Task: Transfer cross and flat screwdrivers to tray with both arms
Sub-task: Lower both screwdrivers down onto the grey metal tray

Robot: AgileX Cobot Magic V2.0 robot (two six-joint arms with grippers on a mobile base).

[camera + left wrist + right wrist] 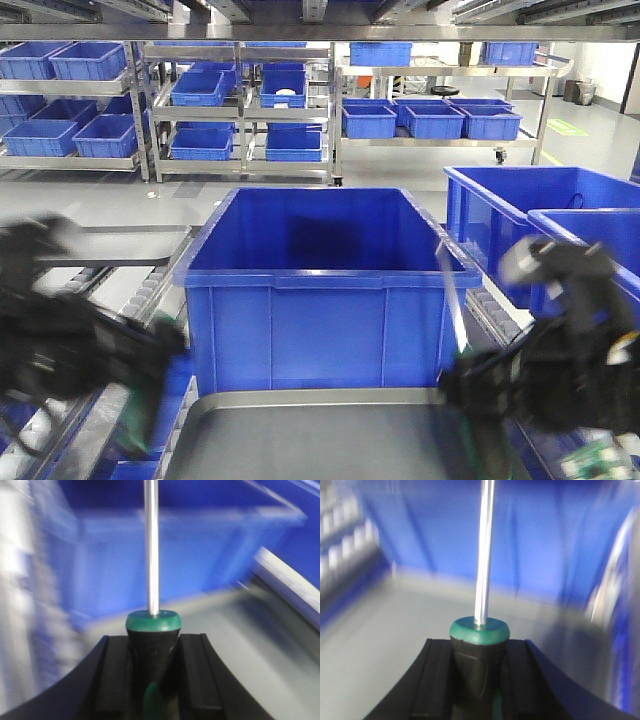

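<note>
Two screwdrivers are being held, one in each gripper. In the left wrist view the left screwdriver (152, 630) is sitting between the two black fingers (112, 680) of the left gripper (152, 675), which are pinching its black-and-green handle; the steel shaft is pointing straight away from the gripper, toward a blurred blue bin (165, 555). In the right wrist view the right screwdriver (481, 640) is gripped the same way: the right gripper (480, 680) is pressing both fingers (432, 685) on the handle, and the shaft is rising ahead of it toward a blue wall.

In the front view both arms are smeared by motion blur. The left gripper (140, 385) is hanging low at the left side, just beside the edge of the tray (330, 435), with a bit of green showing under it. The right gripper (480, 385) is at the right side over the tray's edge, and the thin shaft (452, 290) is standing up from it, slightly tilted.

Beyond the grippers a deep blue bin (325, 290) is standing just behind the silver-grey tray. More blue bins (540, 215) are standing to the right. Further back, metal shelves (240, 110) are carrying many small blue boxes, on a grey floor (100, 200).
</note>
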